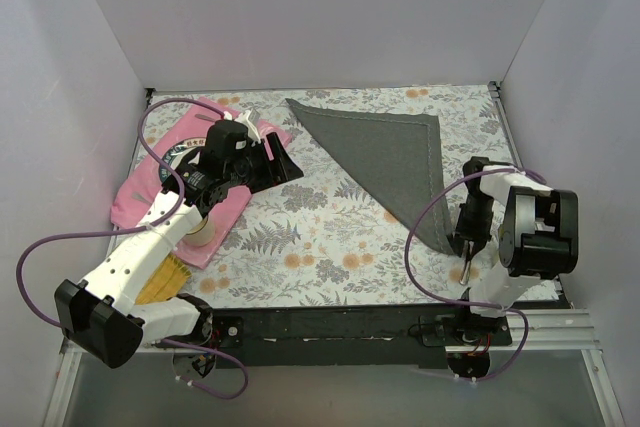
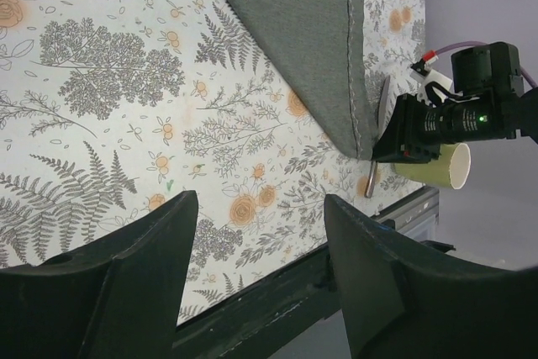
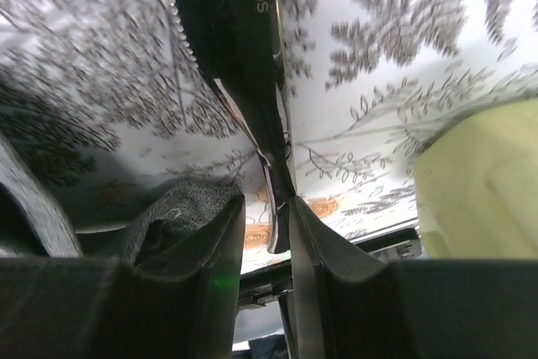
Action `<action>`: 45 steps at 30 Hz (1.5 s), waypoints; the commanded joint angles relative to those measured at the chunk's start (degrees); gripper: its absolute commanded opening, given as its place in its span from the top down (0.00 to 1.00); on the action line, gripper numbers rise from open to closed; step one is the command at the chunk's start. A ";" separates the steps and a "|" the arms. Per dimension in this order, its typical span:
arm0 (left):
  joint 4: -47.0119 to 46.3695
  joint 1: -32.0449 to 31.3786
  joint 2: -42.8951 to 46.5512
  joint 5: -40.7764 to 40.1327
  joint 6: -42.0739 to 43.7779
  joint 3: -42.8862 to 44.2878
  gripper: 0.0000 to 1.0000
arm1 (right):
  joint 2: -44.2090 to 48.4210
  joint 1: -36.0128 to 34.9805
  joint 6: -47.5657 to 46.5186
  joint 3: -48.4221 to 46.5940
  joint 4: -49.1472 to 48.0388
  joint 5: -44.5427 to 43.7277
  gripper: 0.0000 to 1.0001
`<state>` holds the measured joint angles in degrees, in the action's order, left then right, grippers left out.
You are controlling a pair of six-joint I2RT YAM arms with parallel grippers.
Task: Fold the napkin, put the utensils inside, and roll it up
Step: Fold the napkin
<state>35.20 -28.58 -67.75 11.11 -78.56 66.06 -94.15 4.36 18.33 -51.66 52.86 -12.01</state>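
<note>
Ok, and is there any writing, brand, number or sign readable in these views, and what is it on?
"UBOS": printed sideways on the blade of the knife, which is clamped in the right gripper. The word runs up to the edge of the right wrist view, so more letters may be cut off.
Nothing else can be read: the top and left wrist views show no legible text.

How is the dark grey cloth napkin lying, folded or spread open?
Folded. The dark grey cloth napkin lies as a flat triangle: its stitched hem runs along two edges, while the long slanted edge has none.
</note>
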 commanded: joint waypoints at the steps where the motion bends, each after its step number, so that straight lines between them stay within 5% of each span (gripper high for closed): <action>1: 1.54 0.80 2.18 -1.27 0.96 2.14 0.39 | -3.31 -0.23 -2.24 -4.31 -8.30 -1.17 0.66; 17: 3.82 1.51 1.30 -1.01 1.75 4.42 0.38 | -13.86 0.39 -7.69 -21.45 -9.01 -3.99 0.66; 21: 4.09 1.51 0.95 -0.74 1.75 4.95 0.38 | -13.79 0.39 -7.52 -29.62 -2.43 -5.13 0.65; 34: 2.68 1.60 0.86 1.89 1.22 4.51 0.37 | 3.01 -0.14 -10.15 -14.52 -4.86 14.73 0.50; 45: 9.35 1.60 1.91 5.67 0.69 5.83 0.33 | -15.07 -1.90 -2.95 -38.66 -17.69 18.60 0.48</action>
<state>40.07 -27.42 -67.96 14.61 -78.06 68.95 -103.46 3.57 13.26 -81.30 42.26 5.06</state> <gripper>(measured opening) 0.669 0.523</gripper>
